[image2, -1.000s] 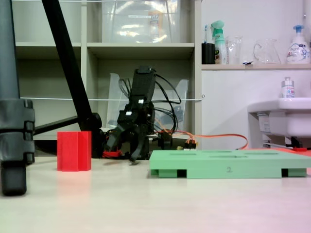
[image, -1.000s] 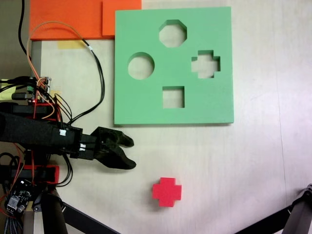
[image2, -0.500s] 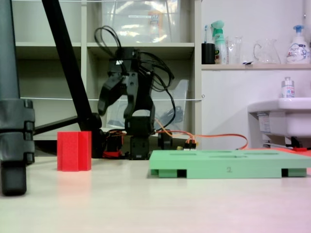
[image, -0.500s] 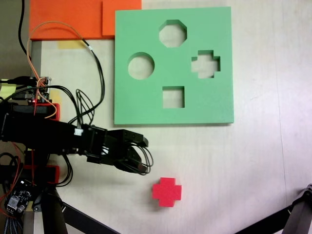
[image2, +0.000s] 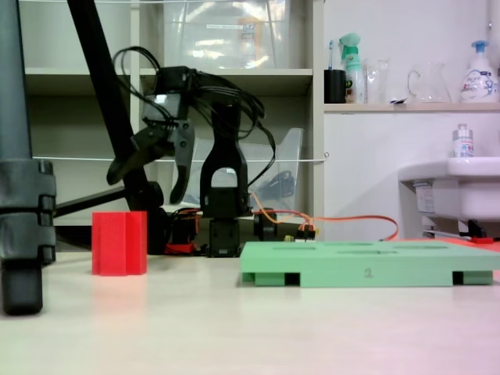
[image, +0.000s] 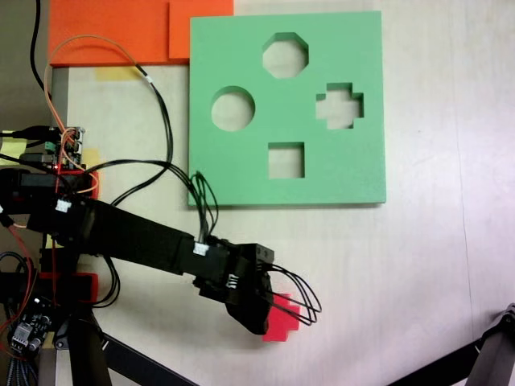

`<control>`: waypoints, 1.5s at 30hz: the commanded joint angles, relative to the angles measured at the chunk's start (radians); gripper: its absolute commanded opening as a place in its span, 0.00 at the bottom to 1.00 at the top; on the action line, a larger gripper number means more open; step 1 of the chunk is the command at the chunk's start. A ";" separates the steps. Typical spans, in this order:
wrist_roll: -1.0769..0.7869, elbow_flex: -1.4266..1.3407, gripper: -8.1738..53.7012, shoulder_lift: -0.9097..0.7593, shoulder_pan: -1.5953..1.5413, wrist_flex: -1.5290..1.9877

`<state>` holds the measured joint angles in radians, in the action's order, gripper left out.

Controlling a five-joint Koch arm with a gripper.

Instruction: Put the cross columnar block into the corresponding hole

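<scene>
In a fixed view the gripper [image2: 151, 178] hung partly open, empty, above the cross columnar block [image2: 119, 243] at lower left on the counter [image2: 250, 328]; from above, the arm hid most of the block [image: 282, 320]; upper right, the green board's [image: 241, 177] plus-shaped hole [image: 339, 104] lay empty.

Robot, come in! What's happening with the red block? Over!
Gripper open, above red plus-shaped foam block. Block on table, ungrasped. Green foam board's plus-shaped hole unobstructed.
</scene>
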<state>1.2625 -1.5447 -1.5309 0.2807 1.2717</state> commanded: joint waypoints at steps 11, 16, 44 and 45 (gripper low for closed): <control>-0.060 0.103 0.98 0.098 0.075 0.003; -0.087 0.117 0.98 0.132 0.101 0.003; -0.058 0.092 0.64 0.324 0.101 0.002; -0.055 0.092 0.64 0.334 0.101 0.012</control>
<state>1.1796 -1.4404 -1.2180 0.3743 1.2732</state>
